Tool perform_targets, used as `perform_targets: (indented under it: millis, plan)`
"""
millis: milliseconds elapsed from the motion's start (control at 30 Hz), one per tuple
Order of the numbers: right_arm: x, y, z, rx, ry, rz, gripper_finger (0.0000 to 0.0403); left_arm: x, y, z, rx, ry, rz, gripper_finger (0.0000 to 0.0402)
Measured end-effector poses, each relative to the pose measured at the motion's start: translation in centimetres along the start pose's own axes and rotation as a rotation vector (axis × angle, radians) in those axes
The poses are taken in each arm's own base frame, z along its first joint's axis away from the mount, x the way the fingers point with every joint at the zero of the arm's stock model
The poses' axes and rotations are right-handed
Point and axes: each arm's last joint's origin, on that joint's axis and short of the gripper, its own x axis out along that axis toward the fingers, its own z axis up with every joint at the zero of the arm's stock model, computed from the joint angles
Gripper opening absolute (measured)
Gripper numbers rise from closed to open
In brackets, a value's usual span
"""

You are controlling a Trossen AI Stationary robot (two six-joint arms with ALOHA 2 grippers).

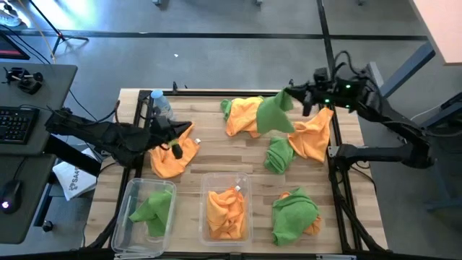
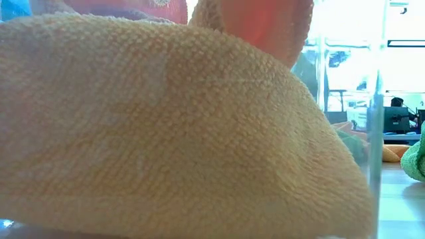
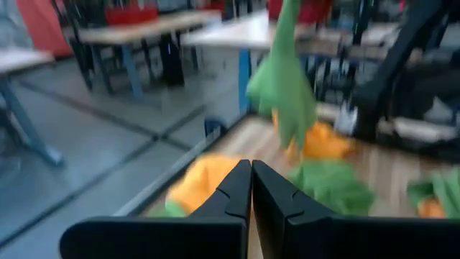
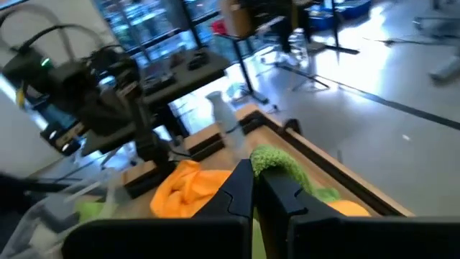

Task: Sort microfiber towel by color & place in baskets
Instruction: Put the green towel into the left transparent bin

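Note:
My right gripper (image 1: 290,94) (image 4: 253,167) is over the table's far right part, shut on a green towel (image 1: 274,115) that also shows in the left wrist view (image 3: 284,86). My left gripper (image 1: 175,148) (image 3: 251,164) is shut above an orange towel (image 1: 172,159) at the table's left. The left basket (image 1: 123,217) holds a green towel (image 1: 153,209). The middle basket (image 1: 209,184) holds an orange towel (image 1: 225,211), which fills the low view (image 2: 166,133). More orange towels (image 1: 242,115) (image 1: 314,133) and green towels (image 1: 279,155) (image 1: 294,213) lie on the table. My right gripper pinches the green towel by an upper edge (image 4: 277,162) between its two fingers, coming level from the table's right. The towel (image 1: 274,119) is lifted clear and hangs slack below the fingers. My left gripper shows no cloth between its shut fingers; whether it touches the orange towel I cannot tell.
A small clear water bottle (image 1: 160,105) stands near the far left corner. A white paper packet (image 1: 72,180) lies off the table's left edge. Bare wood (image 1: 238,155) lies between the far pile and the baskets. A desk with a keyboard (image 1: 18,123) stands to the left.

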Motion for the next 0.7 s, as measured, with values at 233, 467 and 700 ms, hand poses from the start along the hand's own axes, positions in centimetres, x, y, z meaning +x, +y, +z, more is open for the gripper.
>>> perform_targets:
  millis: [233, 467, 700]
  plan:
    - [3.0, 1.7, 0.1, -0.038, -0.049, 0.117, 0.0000, 2.4, -0.9, 2.7, -0.067, -0.178, 0.020, 0.0003]
    - [5.5, 3.3, -0.6, -0.052, -0.034, 0.197, 0.0000, 5.6, -1.7, 5.5, -0.048, -0.181, -0.049, 0.0054]
    - [7.6, 4.9, -1.6, -0.064, -0.020, 0.265, 0.0000, 9.1, -1.9, 7.8, -0.048, -0.103, -0.148, 0.0114]
